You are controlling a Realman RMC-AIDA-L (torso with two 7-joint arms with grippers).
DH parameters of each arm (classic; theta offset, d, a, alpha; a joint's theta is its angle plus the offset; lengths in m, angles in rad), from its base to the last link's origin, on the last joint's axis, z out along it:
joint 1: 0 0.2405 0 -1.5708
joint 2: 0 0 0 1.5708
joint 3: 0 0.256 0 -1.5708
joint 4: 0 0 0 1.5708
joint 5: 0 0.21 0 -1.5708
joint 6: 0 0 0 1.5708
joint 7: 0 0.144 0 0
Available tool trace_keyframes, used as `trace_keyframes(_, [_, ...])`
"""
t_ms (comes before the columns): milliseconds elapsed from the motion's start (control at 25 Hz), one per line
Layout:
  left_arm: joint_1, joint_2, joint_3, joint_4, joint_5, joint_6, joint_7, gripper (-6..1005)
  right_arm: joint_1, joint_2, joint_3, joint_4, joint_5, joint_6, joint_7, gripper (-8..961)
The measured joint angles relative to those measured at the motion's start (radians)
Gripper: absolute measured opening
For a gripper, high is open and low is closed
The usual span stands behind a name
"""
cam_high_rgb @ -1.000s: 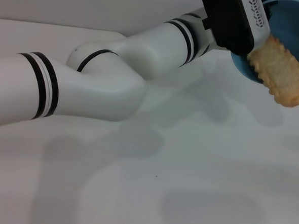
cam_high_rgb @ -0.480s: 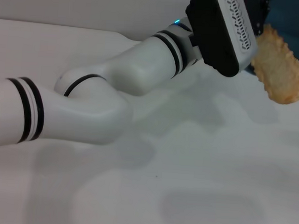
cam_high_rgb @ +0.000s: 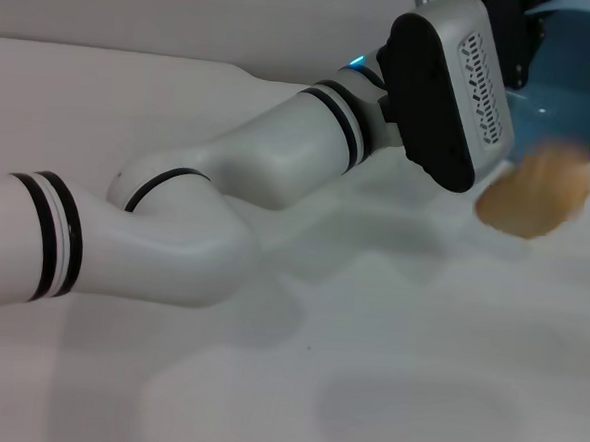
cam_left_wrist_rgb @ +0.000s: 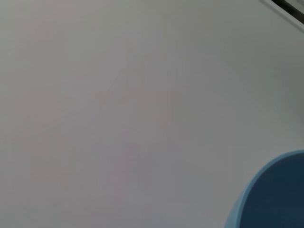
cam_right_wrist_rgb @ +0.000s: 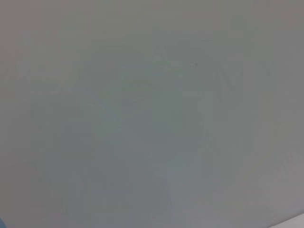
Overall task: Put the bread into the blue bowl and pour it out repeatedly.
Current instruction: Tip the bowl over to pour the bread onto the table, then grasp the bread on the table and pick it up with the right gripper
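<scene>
The left arm reaches across the white table (cam_high_rgb: 295,381) and its left gripper (cam_high_rgb: 507,34) holds the blue bowl (cam_high_rgb: 569,82) up, tipped over. Its jaws are shut on the bowl. The bread (cam_high_rgb: 533,196) is a blur just under the bowl's rim, above the table. The right gripper is out of sight.

Left arm (cam_high_rgb: 227,187) spans table (cam_high_rgb: 386,367); blue bowl (cam_high_rgb: 574,78), bread (cam_high_rgb: 534,196) crowd far right.
</scene>
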Motion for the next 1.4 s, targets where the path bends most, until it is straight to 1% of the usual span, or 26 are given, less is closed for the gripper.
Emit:
trace_keyframes(360, [-0.001, 0.000, -0.037, -0.020, -0.005, 0.023, -0.098, 1, 0.002, -0.003, -0.014, 0.013, -0.006, -0.005, 0.023, 438])
trace_keyframes(480, [0.000, 0.000, -0.082, -0.023, -0.007, 0.066, -0.160, 1, 0.006, -0.005, -0.027, 0.011, -0.050, -0.006, 0.114, 461])
trace_keyframes(560, [-0.003, 0.000, -0.117, -0.034, -0.008, 0.103, -0.208, 1, 0.015, -0.009, -0.038, 0.006, -0.115, -0.015, 0.200, 477])
trace_keyframes(640, [-0.010, 0.000, -0.141, -0.055, -0.008, 0.127, -0.252, 1, 0.030, -0.019, -0.059, 0.004, -0.197, -0.031, 0.284, 493])
trace_keyframes(680, [-0.013, 0.000, -0.146, -0.064, -0.008, 0.134, -0.269, 1, 0.049, -0.026, -0.080, 0.002, -0.271, -0.044, 0.359, 501])
trace_keyframes(760, [-0.018, 0.000, -0.159, -0.081, -0.008, 0.139, -0.303, 1, 0.061, -0.027, -0.090, 0.002, -0.300, -0.051, 0.384, 517])
trace_keyframes(840, [-0.019, 0.000, -0.185, -0.089, -0.008, 0.150, -0.332, 1, 0.081, -0.023, -0.110, 0.002, -0.328, -0.064, 0.403, 532])
trace_keyframes(880, [-0.022, 0.000, -0.203, -0.093, -0.008, 0.158, -0.346, 1, 0.092, -0.018, -0.124, 0.003, -0.335, -0.067, 0.410, 540])
trace_keyframes(920, [-0.027, 0.001, -0.228, -0.100, -0.008, 0.180, -0.373, 1, 0.118, -0.009, -0.155, 0.010, -0.339, -0.064, 0.421, 548])
trace_keyframes(1000, [-0.030, 0.001, -0.235, -0.104, -0.008, 0.188, -0.384, 1, 0.130, -0.007, -0.164, 0.018, -0.339, -0.059, 0.423, 603])
trace_keyframes(1200, [-0.032, 0.001, -0.241, -0.118, -0.008, 0.195, -0.400, 1, 0.222, -0.004, -0.174, 0.125, -0.343, -0.021, 0.432, 740])
trace_keyframes(1280, [-0.033, 0.001, -0.241, -0.121, -0.008, 0.199, -0.413, 1, 0.260, -0.004, -0.191, 0.161, -0.350, 0.004, 0.465, 741])
trace_keyframes(1400, [-0.035, 0.001, -0.244, -0.123, -0.008, 0.203, -0.431, 1, 0.303, -0.003, -0.247, 0.196, -0.355, 0.051, 0.532, 742])
